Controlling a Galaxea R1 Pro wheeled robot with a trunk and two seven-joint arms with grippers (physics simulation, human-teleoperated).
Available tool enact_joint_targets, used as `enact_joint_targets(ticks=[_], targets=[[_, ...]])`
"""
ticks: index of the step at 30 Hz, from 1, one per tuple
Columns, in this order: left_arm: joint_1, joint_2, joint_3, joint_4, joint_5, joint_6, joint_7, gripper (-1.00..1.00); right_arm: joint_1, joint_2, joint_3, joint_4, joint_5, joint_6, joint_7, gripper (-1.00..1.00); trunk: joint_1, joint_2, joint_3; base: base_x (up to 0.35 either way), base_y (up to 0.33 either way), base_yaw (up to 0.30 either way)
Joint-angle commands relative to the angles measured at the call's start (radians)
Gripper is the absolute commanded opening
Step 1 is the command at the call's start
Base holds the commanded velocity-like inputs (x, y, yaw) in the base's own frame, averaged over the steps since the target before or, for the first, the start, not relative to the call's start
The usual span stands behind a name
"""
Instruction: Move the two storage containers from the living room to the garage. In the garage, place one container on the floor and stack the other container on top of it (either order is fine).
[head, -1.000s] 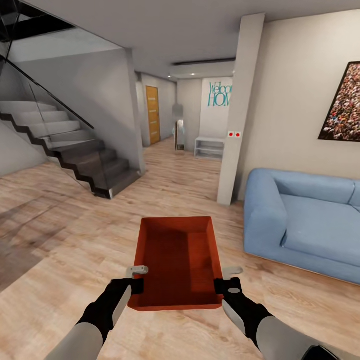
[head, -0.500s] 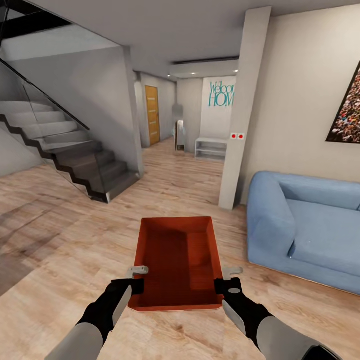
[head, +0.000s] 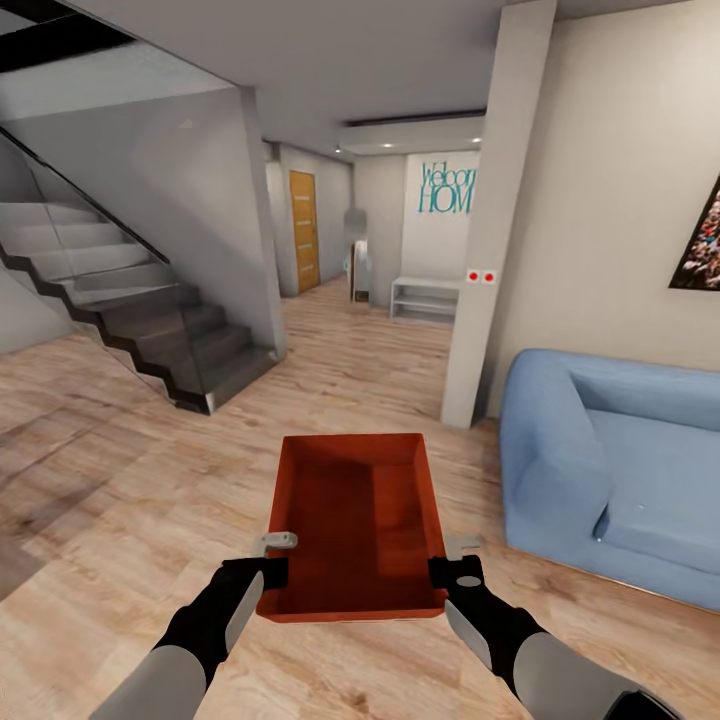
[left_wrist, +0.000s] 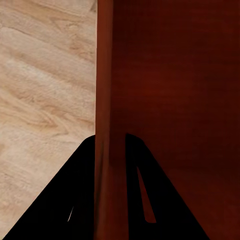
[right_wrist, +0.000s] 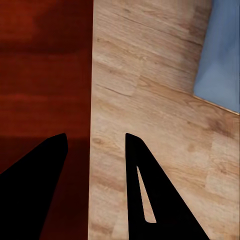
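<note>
One red-orange storage container (head: 355, 520) with no lid hangs level over the living room's light wood-plank floor (head: 120, 480), held between my two arms. My left gripper (head: 270, 572) is shut on its left wall near the close corner. In the left wrist view the black fingers (left_wrist: 80, 190) straddle that wall (left_wrist: 104, 100). My right gripper (head: 445, 572) is shut on the right wall. In the right wrist view one finger (right_wrist: 35, 185) sits inside the bin (right_wrist: 45, 65) and the other outside. The bin is empty. The garage is out of view.
A blue sofa (head: 610, 460) stands close on the right, beside a white pillar (head: 495, 220). A dark staircase (head: 130, 310) with a glass rail rises on the left. Between them a wood-floored hallway leads to an orange door (head: 303, 230) and a low white shelf (head: 422, 298).
The view has moved forward: the staircase slides left, the sofa and pillar slide right, and the wall picture slips almost out of frame. The container stays in both grippers.
</note>
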Motion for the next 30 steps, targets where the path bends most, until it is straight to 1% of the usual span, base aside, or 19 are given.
enact_joint_targets(ticks=[1, 5, 30], targets=[[-0.001, -0.001, 0.027, -0.005, -0.032, 0.007, 0.024, -1.0, 0.0, 0.017, 0.002, -0.003, -0.014, 0.005, -0.008, -1.0, 0.001, -0.001, -0.002, 0.322, 0.0, 0.056], [-0.001, -0.001, 0.027, -0.005, -0.032, 0.007, 0.024, -1.0, 0.0, 0.017, 0.002, -0.003, -0.014, 0.005, -0.007, -1.0, 0.001, -0.001, -0.002, 0.322, 0.0, 0.235], [-0.001, -0.001, 0.027, -0.005, -0.032, 0.007, 0.024, -1.0, 0.0, 0.017, 0.002, -0.003, -0.014, 0.004, -0.009, -1.0, 0.001, -0.001, -0.002, 0.322, 0.0, 0.002]])
